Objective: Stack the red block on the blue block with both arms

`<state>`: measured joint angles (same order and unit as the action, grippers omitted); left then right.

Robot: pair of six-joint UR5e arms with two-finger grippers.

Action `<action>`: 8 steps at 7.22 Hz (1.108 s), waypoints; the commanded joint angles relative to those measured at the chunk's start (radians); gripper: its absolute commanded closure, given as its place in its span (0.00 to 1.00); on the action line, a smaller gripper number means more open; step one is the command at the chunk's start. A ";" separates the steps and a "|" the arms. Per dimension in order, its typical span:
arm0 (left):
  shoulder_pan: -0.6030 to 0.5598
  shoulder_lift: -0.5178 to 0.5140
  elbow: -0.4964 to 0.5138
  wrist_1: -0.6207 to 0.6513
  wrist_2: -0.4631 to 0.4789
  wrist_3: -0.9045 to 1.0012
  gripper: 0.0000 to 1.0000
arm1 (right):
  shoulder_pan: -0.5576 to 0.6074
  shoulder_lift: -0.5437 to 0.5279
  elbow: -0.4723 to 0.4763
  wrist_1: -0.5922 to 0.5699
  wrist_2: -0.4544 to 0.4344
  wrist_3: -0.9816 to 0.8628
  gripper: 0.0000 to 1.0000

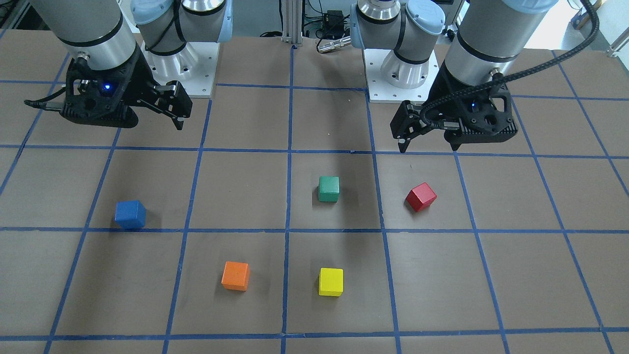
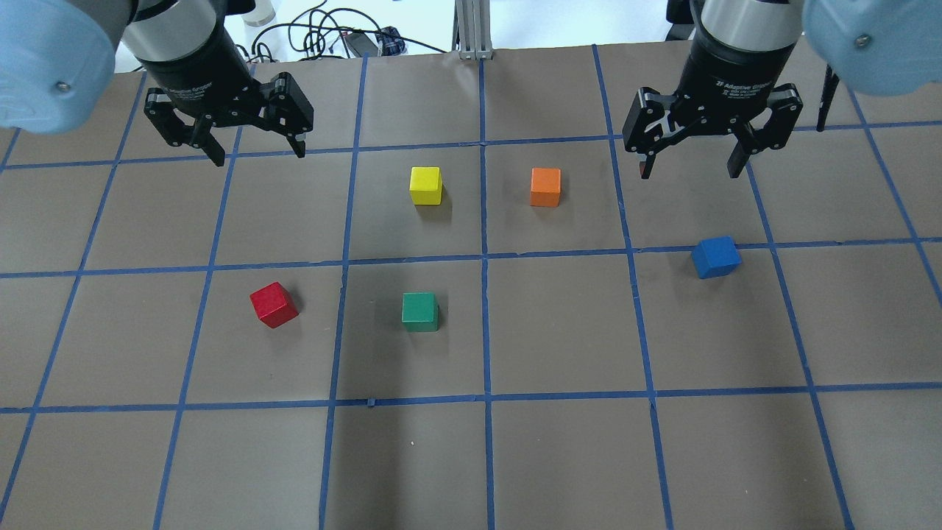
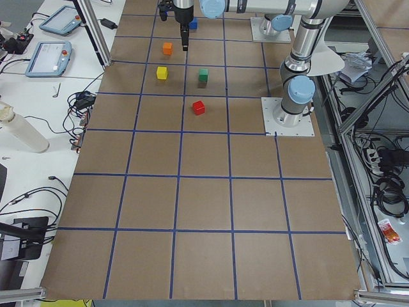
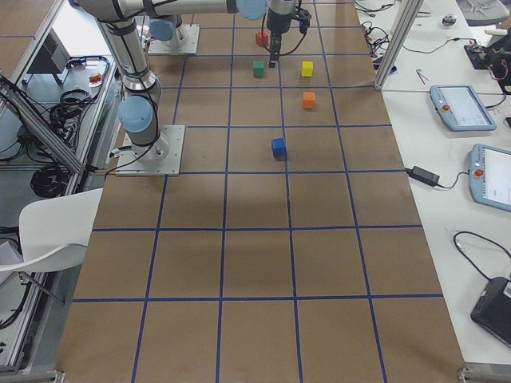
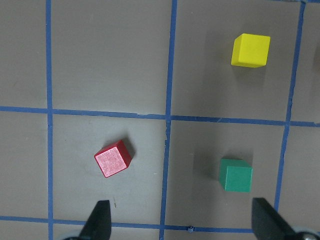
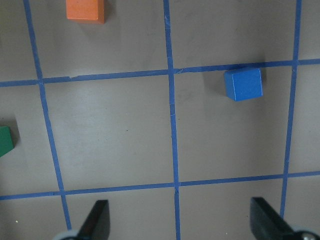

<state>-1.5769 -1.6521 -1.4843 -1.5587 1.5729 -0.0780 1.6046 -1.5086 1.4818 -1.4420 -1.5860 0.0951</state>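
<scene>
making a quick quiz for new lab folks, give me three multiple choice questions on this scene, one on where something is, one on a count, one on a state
1. Which half of the table holds red?
A. the robot's left
B. the robot's right
C. on the middle line

2. How many blocks lie on the table?
A. four
B. five
C. six

3. How do the grippers stand?
A. both open and empty
B. both shut
C. one shut on red

Answers:
1 A: red lies on the overhead view's left, the side of the left gripper.
2 B: red, green, yellow, orange and blue make five.
3 A: the left gripper and the right gripper both hang above the table with fingers spread and nothing between them.
</scene>
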 commanded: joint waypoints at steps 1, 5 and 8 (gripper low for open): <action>0.003 0.000 -0.002 -0.017 0.001 0.004 0.00 | 0.000 -0.001 0.000 0.000 0.000 0.000 0.00; 0.203 -0.049 -0.213 0.102 -0.002 0.093 0.00 | 0.000 -0.001 0.000 0.000 -0.002 0.000 0.00; 0.296 -0.073 -0.584 0.585 -0.007 0.153 0.00 | 0.000 -0.001 0.000 0.000 0.000 0.000 0.00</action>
<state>-1.3012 -1.7140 -1.9358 -1.1689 1.5692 0.0693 1.6045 -1.5094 1.4818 -1.4419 -1.5864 0.0951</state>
